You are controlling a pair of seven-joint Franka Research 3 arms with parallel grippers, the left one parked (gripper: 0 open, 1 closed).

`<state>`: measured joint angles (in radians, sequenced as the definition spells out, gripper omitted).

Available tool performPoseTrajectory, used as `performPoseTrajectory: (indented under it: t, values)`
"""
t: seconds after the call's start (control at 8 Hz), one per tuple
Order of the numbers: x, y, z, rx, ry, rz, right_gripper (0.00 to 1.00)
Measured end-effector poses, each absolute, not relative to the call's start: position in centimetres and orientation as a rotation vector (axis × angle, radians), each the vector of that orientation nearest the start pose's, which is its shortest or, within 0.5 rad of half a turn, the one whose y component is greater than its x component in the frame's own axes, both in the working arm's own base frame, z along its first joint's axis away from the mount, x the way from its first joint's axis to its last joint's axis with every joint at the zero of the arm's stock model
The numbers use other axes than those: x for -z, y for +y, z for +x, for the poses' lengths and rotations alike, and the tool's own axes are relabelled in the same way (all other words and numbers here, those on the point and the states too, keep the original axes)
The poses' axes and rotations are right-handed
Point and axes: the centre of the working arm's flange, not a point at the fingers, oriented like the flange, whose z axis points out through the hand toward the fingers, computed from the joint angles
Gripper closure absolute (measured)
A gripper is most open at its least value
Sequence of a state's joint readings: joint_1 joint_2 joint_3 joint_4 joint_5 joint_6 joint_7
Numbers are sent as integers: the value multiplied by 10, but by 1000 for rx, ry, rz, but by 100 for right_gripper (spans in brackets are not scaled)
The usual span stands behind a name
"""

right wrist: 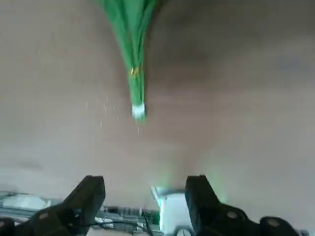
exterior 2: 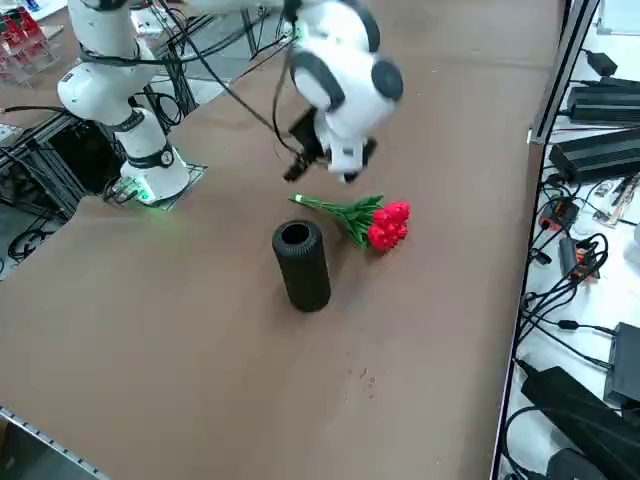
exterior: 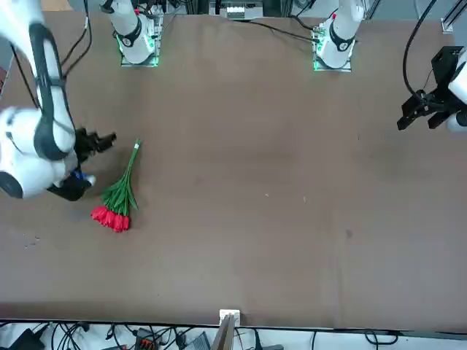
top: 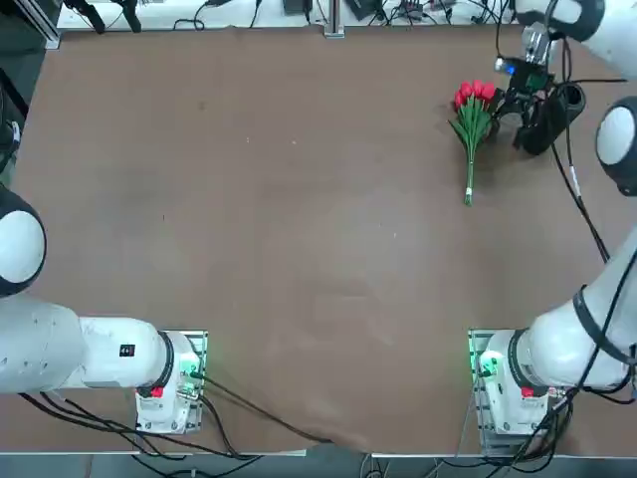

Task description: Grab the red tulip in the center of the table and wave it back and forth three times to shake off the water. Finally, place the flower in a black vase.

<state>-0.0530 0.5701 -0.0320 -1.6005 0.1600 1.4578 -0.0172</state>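
While the right gripper (right wrist: 145, 184) hovers wide open and empty, the red tulip (top: 473, 124) lies just left of it.

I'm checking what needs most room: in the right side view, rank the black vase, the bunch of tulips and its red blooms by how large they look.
Vase and whole tulip bunch: too alike to rank.
Smallest: red blooms.

Side benches: white surfaces (exterior 2: 548, 440) carry black boxes (exterior 2: 600, 157) and tangled cables (exterior 2: 572, 285)!
Far edge: there's a metal upright (top: 334, 18)!
Floor: grey, showing at a corner (exterior 2: 40, 455)!
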Motion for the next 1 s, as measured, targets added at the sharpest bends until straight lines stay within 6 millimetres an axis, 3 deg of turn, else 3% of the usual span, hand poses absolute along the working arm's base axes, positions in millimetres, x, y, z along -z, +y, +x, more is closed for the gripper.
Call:
performPoseTrajectory:
  t: [0.25,0.38,0.62,1.0]
  values:
    - [-214,-29,627,-904,347,-2840,0]
    - [-198,-18,637,-855,428,-2861,0]
    - [-190,-5,642,-837,455,-2868,0]
    - [-186,-8,645,-808,466,-2874,0]
